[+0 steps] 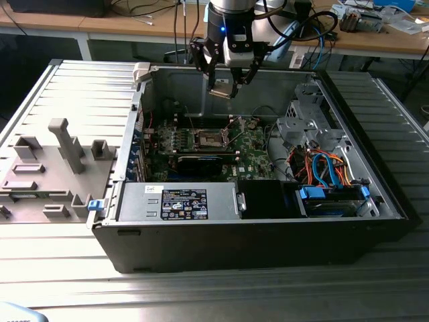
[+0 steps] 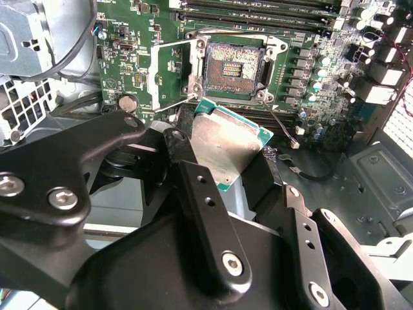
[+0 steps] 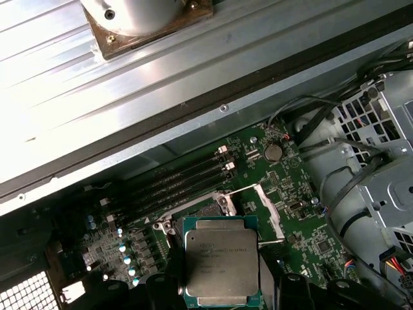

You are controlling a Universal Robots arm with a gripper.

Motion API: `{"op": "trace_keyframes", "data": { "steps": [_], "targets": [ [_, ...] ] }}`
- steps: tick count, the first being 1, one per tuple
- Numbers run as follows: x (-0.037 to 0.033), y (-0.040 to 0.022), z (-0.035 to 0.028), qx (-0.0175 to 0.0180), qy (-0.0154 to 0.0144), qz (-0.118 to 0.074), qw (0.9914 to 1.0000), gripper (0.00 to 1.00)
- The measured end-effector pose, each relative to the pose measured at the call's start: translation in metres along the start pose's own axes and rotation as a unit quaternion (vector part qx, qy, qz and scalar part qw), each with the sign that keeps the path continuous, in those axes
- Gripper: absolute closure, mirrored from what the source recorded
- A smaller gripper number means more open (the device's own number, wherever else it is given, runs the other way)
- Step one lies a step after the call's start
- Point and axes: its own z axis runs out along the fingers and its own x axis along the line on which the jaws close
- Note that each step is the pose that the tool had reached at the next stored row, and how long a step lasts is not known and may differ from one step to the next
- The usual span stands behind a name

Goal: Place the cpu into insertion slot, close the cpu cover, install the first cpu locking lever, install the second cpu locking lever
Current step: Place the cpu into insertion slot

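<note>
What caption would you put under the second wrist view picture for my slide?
The gripper holds the chip above the green board and its empty socket.

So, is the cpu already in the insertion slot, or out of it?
Out. The gripper holds the cpu above the board, and the insertion slot lies empty, its contacts bare.

You have the cpu (image 3: 221, 261) in the pincer (image 3: 222, 296), above the green motherboard (image 3: 303, 226).
Its silvery top faces you, dark fingers (image 3: 293, 292) flanking it, and it hides part of the insertion slot (image 3: 208, 210). Long black memory slots (image 3: 184, 181) run just beside that slot, toward the case's silver wall (image 3: 193, 129), with a coin battery (image 3: 273, 152) near their end.
</note>
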Motion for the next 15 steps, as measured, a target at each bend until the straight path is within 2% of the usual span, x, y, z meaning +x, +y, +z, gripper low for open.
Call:
{"op": "trace_keyframes", "data": {
  "steps": [15],
  "targets": [
    [0.0000,0.0000,0.0000,-0.0001,-0.0004,0.004,0.99999,0.45]
  ]
}}
